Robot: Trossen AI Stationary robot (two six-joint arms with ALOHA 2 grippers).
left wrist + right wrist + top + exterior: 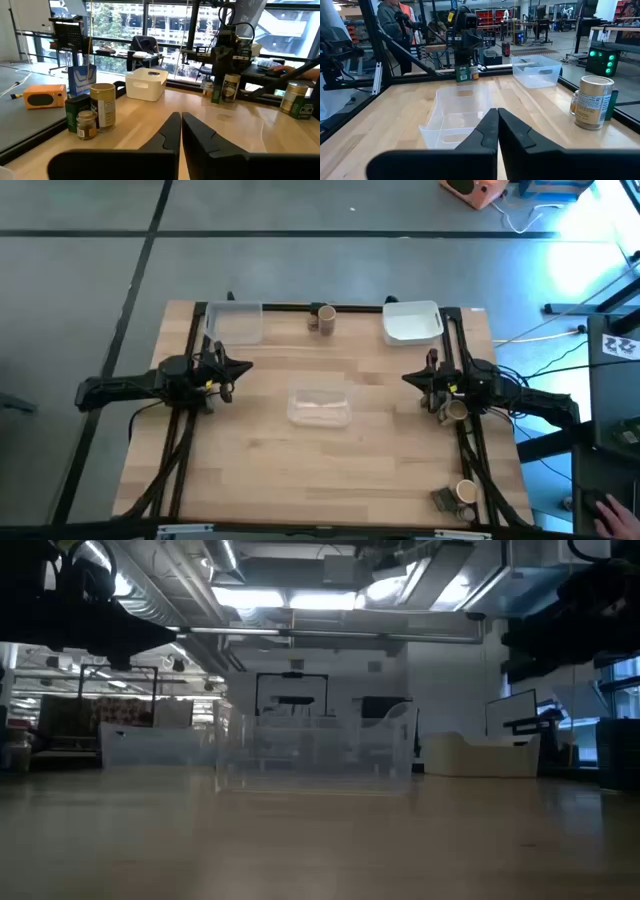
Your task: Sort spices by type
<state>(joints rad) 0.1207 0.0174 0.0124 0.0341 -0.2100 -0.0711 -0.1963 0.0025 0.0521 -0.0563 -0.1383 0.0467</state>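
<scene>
At nine o'clock of the table (260,470), hovered the left gripper (243,365), jaws pressed together, holding nothing. At three o'clock, the right gripper (408,379), likewise closed and empty. Spices (322,318) clustered at twelve o'clock, well apart from both; more spices (456,496) at five o'clock.

Dim backlit low view, bright ceiling lights, blue glare upper right overhead, soft blur
</scene>
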